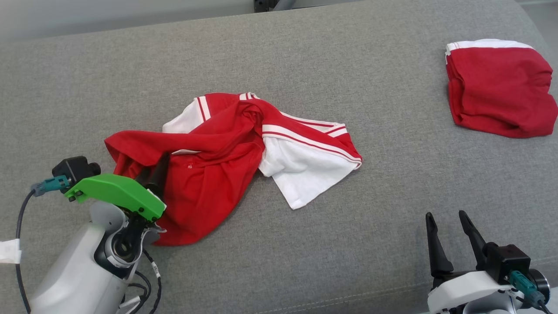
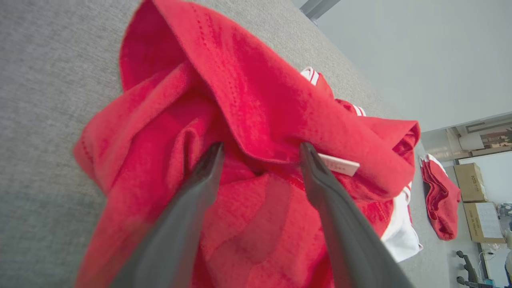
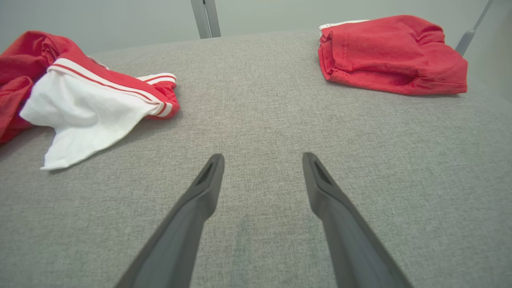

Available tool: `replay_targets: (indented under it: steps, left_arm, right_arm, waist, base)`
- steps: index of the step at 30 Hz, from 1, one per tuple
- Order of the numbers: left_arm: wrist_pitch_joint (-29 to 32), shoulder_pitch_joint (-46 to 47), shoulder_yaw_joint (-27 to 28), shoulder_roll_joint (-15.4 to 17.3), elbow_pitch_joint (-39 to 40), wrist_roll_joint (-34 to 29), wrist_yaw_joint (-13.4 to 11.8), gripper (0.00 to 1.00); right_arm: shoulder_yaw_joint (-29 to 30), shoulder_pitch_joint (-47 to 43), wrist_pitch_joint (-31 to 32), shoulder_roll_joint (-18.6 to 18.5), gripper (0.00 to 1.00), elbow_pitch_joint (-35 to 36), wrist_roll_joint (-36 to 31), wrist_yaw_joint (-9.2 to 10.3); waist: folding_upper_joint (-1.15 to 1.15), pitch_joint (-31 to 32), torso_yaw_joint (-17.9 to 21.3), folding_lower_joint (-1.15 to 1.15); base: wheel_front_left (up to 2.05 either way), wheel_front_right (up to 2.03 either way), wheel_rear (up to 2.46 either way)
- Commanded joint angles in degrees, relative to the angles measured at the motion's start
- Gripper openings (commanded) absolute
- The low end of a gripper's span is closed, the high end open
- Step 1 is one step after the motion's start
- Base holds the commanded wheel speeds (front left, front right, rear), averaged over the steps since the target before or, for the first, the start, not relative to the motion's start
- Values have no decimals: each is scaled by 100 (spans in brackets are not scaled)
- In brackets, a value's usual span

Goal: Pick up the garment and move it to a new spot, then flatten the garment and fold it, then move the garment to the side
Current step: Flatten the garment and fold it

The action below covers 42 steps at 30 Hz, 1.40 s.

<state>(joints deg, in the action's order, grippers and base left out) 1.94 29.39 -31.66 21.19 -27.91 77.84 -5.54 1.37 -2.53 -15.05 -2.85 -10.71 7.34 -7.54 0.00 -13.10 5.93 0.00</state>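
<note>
- Left claw [image 2: 262,150] stands wide, both fingers pushed into the red folds at the near-left end of the garment [image 1: 226,144]. A ridge of cloth lies between the tips, and they are not closed on it.
- Right claw [image 1: 445,216] is spread just as wide above the bare grey worktop [image 1: 348,244], well apart from the garment.
- Crumpled at mid-worktop, the garment is red with white panels and stripes.
- At the far right lies a folded red bundle [image 1: 501,87].
- A white tag [image 2: 338,164] sits just beside one left finger; its print is too small to read.
</note>
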Motion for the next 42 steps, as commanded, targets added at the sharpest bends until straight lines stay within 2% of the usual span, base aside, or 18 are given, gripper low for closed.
replay_targets:
  steps: [1, 9, 14, 17, 23, 27, 29, 32, 36, 42]
  left_arm:
    - [-25, 74, -28, 24, 9, -79, 62, 0]
    - [-146, 192, -237, 133, 132, -449, 161, 0]
    - [-185, 326, -299, 266, 553, -634, 176, 0]
    - [-139, 425, -285, 378, 1125, -696, 236, 0]
    - [206, 97, -133, 691, 2974, -198, 508, 0]
    - [615, -461, -75, 977, 4204, 565, 745, 0]
    - [817, -806, -129, 1279, 4542, 721, 777, 0]
    - [919, -1449, -292, 1530, 4670, 924, 719, 0]
    - [822, -2135, -515, 1319, 4294, 1308, 846, 0]
    - [651, -2440, -754, 534, 3241, 1716, 1088, 0]
  right_arm:
    - [18, 32, -17, -11, 100, 17, -13, 11]
    - [8, 32, -16, -11, 100, -6, -15, 11]
    - [33, -11, -17, -11, 100, -6, -13, 11]
    - [39, -63, -17, -10, 100, -20, 9, 11]
    - [73, -206, -17, -11, 100, -36, 47, 11]
    - [133, -328, -16, -11, 100, -43, 45, 11]
    - [118, -332, -17, -8, 100, -46, 31, 11]
    - [98, -287, -17, -13, 100, -33, 31, 11]
    - [75, -290, -17, -8, 100, -35, 10, 11]
    - [71, -259, -17, -12, 100, -60, -49, 11]
  waist:
    - [0, 8, -6, 0]
    - [0, 77, 13, 0]
    - [0, 115, 10, 0]
    - [0, 175, 0, 0]
    - [0, 377, -27, 0]
    - [0, 517, -96, 0]
    - [0, 548, -116, 0]
    - [0, 546, -121, 0]
    - [0, 498, -197, 0]
    - [0, 472, -259, 0]
  base:
    - [0, 0, 0]
    - [0, 0, 0]
    - [0, 0, 0]
    - [0, 0, 0]
    - [0, 0, 0]
    - [0, 0, 0]
    - [0, 0, 0]
    - [0, 0, 0]
    - [0, 0, 0]
    - [0, 0, 0]
